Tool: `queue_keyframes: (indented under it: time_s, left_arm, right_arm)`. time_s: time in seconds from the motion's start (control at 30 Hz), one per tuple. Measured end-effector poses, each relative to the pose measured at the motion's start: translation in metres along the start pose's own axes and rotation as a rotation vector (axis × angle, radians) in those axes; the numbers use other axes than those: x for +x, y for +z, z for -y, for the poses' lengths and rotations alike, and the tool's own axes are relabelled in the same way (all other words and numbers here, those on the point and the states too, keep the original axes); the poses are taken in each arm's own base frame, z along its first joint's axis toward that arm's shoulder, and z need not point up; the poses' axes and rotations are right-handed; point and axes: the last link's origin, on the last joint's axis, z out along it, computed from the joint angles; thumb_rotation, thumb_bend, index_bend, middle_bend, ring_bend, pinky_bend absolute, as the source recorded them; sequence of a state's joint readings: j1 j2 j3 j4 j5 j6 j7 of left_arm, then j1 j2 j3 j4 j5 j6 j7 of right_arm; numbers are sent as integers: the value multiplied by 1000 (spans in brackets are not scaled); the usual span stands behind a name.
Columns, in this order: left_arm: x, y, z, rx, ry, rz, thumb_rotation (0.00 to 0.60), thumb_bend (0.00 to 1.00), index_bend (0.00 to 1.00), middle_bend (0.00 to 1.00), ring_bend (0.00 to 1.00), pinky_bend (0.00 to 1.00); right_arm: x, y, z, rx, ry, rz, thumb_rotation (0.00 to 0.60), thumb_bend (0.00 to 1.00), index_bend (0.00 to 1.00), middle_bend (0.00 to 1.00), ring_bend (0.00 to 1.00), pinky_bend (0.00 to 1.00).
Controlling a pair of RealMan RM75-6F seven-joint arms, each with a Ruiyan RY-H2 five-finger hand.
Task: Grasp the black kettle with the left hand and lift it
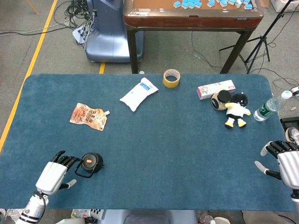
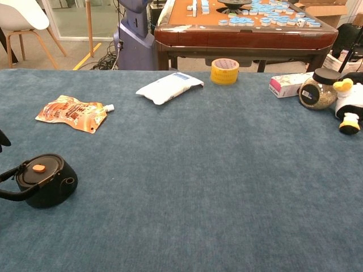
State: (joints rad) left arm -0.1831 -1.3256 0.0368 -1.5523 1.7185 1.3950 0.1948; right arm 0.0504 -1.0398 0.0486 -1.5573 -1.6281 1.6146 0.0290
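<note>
The black kettle (image 1: 90, 163) (image 2: 44, 179) is small and round, with an orange knob on its lid and a loop handle pointing toward the near left. It stands on the blue table cloth (image 1: 163, 140) near the front left. My left hand (image 1: 56, 172) hovers just left of the kettle, fingers apart, fingertips close to the handle and holding nothing. In the chest view only a dark fingertip (image 2: 2, 139) shows at the left edge. My right hand (image 1: 286, 161) sits at the table's right edge, fingers apart and empty.
An orange snack pouch (image 1: 88, 116) lies behind the kettle. A white packet (image 1: 138, 94), a yellow tape roll (image 1: 171, 78), a pink box (image 1: 216, 88), a jar (image 1: 219, 100), a plush toy (image 1: 237, 110) and a water bottle (image 1: 269, 107) stand further back and right.
</note>
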Motion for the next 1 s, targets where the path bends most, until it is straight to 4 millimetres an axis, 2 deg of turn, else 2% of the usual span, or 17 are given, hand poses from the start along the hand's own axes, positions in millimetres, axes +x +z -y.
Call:
queue_keyframes:
  time_s: [0.37,1.0]
  left_arm:
    - [-4,21,-19,-73,38,4,600,110,293,342,315,121]
    - [1,56,-9,-42,107,32,600,110,284,342,315,113]
  right_arm:
    - [-1,-7,-5,-21,2,7,600,179,565,493,370,376]
    - [-2,-13,-11,-50,-2,17,600,179,565,493,370,376]
